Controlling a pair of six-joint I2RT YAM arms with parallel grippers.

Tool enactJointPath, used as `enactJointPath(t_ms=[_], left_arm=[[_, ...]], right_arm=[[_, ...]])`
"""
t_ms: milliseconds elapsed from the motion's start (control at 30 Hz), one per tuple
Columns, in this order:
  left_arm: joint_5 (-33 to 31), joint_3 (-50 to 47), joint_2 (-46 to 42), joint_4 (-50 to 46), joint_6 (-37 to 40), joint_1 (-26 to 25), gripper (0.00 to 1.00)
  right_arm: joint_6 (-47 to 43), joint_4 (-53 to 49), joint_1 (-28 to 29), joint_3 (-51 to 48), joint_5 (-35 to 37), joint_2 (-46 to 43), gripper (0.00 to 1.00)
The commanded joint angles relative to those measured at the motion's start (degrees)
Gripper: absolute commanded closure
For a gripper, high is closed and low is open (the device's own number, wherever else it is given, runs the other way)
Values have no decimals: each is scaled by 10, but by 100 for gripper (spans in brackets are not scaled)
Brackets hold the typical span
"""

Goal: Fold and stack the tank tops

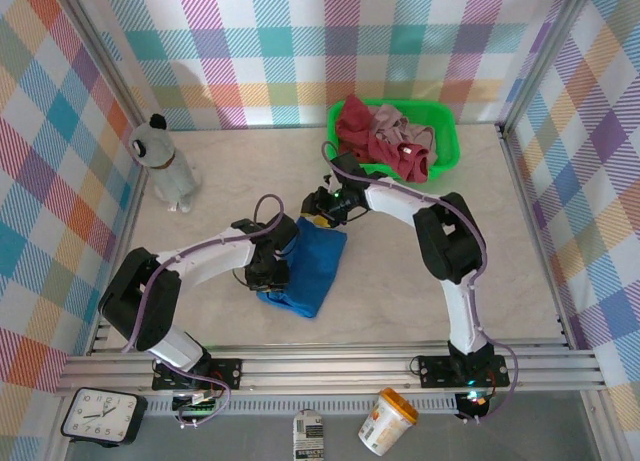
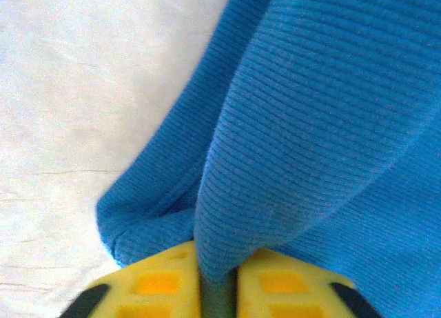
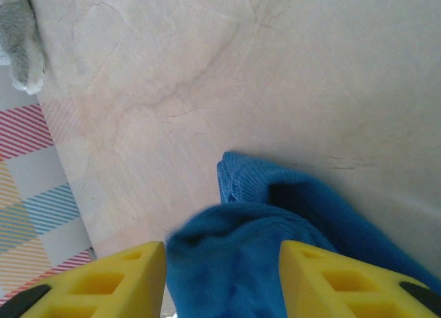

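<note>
Centrally on the table [image 1: 520, 281] lies the blue tank top [image 1: 312, 266], left gripper [image 2: 219, 290] clamped on a fold, right gripper [image 3: 222, 276] wide astride its far end; the red tank top [image 1: 352, 121] and pink tank top [image 1: 398, 133] sit in the far-edge green basket [image 1: 447, 146].

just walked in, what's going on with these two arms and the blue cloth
Both arms are working on the blue tank top, which lies mostly flat on the table. The left gripper is shut on a fold of it. The right gripper is open, with the cloth's far edge between its fingers. The dark red top and the pink top lie crumpled in the green basket, not yet folded.
</note>
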Motion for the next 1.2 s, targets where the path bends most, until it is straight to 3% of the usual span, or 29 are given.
enactJointPath(t_ms=[0, 167, 300, 433, 600, 1167], left_arm=[[-71, 30, -2, -60, 3, 7, 74], [-91, 49, -3, -93, 7, 11, 60], [-26, 31, -8, -65, 10, 10, 52], [-19, 13, 22, -48, 16, 11, 51], [-51, 12, 47, -48, 23, 17, 64], [-130, 27, 124, -55, 110, 78, 80]], right_arm=[[-105, -56, -9, -7, 47, -63, 52], [-183, -61, -9, -55, 80, -108, 50], [-258, -68, -9, -80, 84, -117, 50], [-298, -62, -7, -95, 71, -107, 52], [-311, -48, -4, -116, 71, -93, 55], [-317, -20, 28, -214, 78, -96, 73]])
